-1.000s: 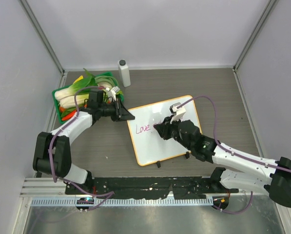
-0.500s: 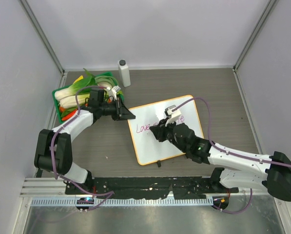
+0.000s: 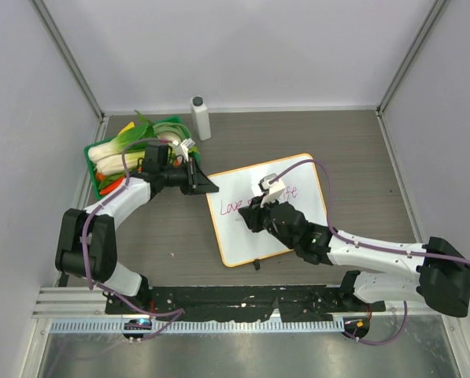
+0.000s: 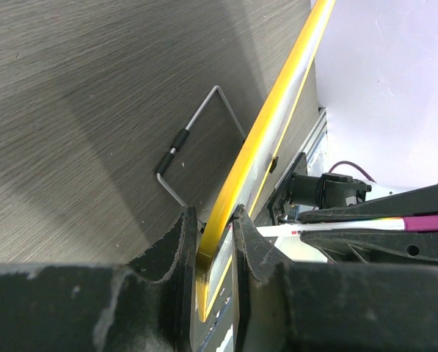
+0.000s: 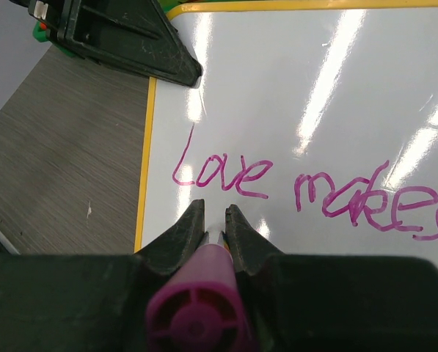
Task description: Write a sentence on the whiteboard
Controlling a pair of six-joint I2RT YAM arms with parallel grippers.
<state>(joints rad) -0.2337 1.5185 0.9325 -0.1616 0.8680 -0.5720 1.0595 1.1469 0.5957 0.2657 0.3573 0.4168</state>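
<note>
The whiteboard (image 3: pixel 254 232), white with a thin orange frame, lies in the middle of the table. The sentence (image 5: pixel 222 172) in magenta ink reads "Love makes" in the right wrist view; its start also shows in the top view (image 3: pixel 230 207). My right gripper (image 3: pixel 253 217) is shut on a magenta marker (image 5: pixel 196 312), tip down just below the word "Love" (image 5: pixel 216 229). My left gripper (image 3: pixel 209 187) is shut on the board's orange frame at its far left corner (image 4: pixel 210 246). The marker also shows in the left wrist view (image 4: pixel 424 222).
A green tray (image 3: pixel 101 152) of vegetables stands at the far left. A white bottle (image 3: pixel 201 118) stands behind the board. A wire foot (image 4: pixel 196 139) shows under the board's edge in the left wrist view. The cell walls close in on all sides.
My right gripper has moved slightly left with the marker, from just past the word "Love" to just below the word "Love". The left gripper has stayed on the board's corner.
</note>
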